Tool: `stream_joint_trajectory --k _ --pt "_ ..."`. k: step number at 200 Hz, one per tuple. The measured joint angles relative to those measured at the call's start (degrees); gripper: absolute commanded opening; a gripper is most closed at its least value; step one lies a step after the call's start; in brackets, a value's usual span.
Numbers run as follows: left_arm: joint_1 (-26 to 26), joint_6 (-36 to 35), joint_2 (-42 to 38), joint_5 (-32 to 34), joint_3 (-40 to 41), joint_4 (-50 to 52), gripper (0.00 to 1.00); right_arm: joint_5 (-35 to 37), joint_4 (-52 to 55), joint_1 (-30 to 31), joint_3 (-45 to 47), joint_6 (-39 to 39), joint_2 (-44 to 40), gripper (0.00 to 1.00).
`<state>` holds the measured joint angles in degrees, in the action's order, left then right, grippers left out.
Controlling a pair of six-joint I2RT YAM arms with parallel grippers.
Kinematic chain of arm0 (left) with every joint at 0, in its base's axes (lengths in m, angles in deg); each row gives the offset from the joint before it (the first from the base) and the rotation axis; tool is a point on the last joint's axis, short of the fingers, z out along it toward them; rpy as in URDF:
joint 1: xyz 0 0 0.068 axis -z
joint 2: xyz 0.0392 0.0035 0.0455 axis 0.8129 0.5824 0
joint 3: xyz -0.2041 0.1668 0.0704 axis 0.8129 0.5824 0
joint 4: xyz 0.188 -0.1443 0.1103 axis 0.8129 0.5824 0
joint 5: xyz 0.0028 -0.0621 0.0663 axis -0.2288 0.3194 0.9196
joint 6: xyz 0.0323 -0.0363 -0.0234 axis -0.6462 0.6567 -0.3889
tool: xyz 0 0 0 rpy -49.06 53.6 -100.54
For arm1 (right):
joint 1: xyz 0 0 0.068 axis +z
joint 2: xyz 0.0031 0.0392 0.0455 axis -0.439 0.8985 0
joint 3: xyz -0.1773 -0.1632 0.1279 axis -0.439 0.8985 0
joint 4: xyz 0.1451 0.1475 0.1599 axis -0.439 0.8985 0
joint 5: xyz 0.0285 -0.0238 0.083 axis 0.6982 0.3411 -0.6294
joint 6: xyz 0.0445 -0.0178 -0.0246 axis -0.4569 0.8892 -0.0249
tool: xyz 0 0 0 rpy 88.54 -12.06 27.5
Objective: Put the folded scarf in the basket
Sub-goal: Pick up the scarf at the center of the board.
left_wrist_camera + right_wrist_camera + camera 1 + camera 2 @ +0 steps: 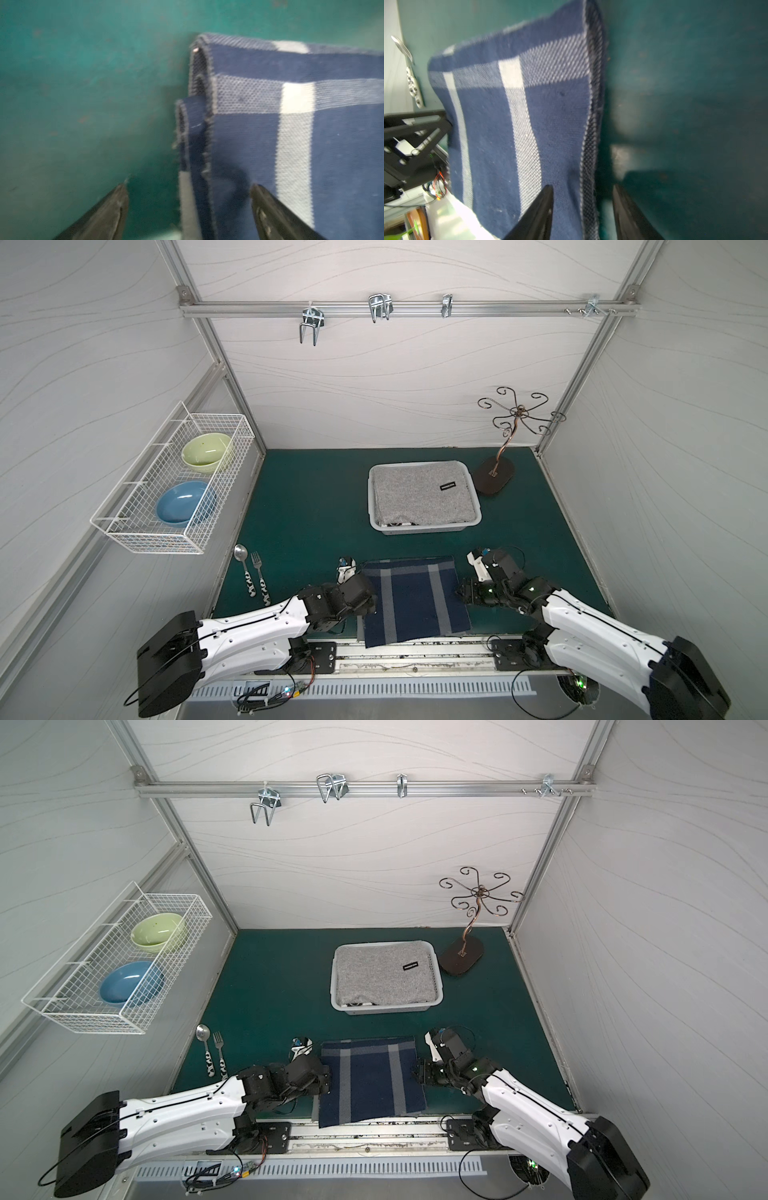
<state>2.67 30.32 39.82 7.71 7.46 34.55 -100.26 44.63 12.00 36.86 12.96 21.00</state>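
both left gripper (189, 186) and right gripper (582, 187) agape astride folded scarf (415, 597)

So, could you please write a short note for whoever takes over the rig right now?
Left gripper: open, jaws astride the left edge of the folded scarf.
Right gripper: open, astride its right edge.
Scarf: flat at the near edge of the green mat, not gripped.
Basket: farther back, holding a grey folded cloth.
Done: nothing yet. Left: grip the scarf, lift it, set it in the basket.
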Motion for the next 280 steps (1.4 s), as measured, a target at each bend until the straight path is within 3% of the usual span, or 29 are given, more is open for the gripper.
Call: stream_joint_trajectory --k 47,87,126,144,173,184,200,216,246,280 --pt "-1.53 -0.48 3.87 -0.96 0.48 -7.06 0.88 -3.78 -3.69 -2.82 -0.48 0.02 6.40 0.54" --pt "-1.64 -0.22 7.82 -0.07 0.50 -12.68 0.85 -3.91 -9.20 1.79 -1.22 -1.20 10.47 0.55" --pt "-1.51 0.20 13.09 1.29 1.05 -23.10 0.74 -2.82 -14.78 6.27 -1.25 -3.54 14.16 0.54" --pt "-1.25 0.57 16.41 1.11 1.03 -28.89 0.63 -3.54 -17.94 6.54 -1.16 -4.42 16.13 0.54" --pt "-1.16 1.51 20.70 -0.39 2.19 -37.70 0.33 -4.66 -23.32 6.99 -1.20 -5.53 19.93 0.37" --pt "-1.11 2.40 21.66 -1.99 2.45 -39.74 0.19 -5.05 -25.33 7.17 -1.16 -5.44 21.57 0.17" --pt "-0.81 2.38 22.23 -3.91 2.58 -41.64 0.00 -5.53 -27.98 7.34 -0.94 -6.29 23.52 0.08" --pt "-0.63 2.80 21.97 -5.90 2.54 -41.97 0.00 -6.54 -29.77 7.56 -0.94 -5.99 24.48 0.00" --pt "-0.17 2.60 19.12 -9.35 2.29 -37.66 0.00 -7.08 -28.92 8.02 -0.87 -5.53 23.54 0.00" --pt "0.35 1.42 12.85 -11.85 0.63 -26.49 0.00 -6.64 -17.07 8.48 -2.03 -3.37 15.15 0.00"
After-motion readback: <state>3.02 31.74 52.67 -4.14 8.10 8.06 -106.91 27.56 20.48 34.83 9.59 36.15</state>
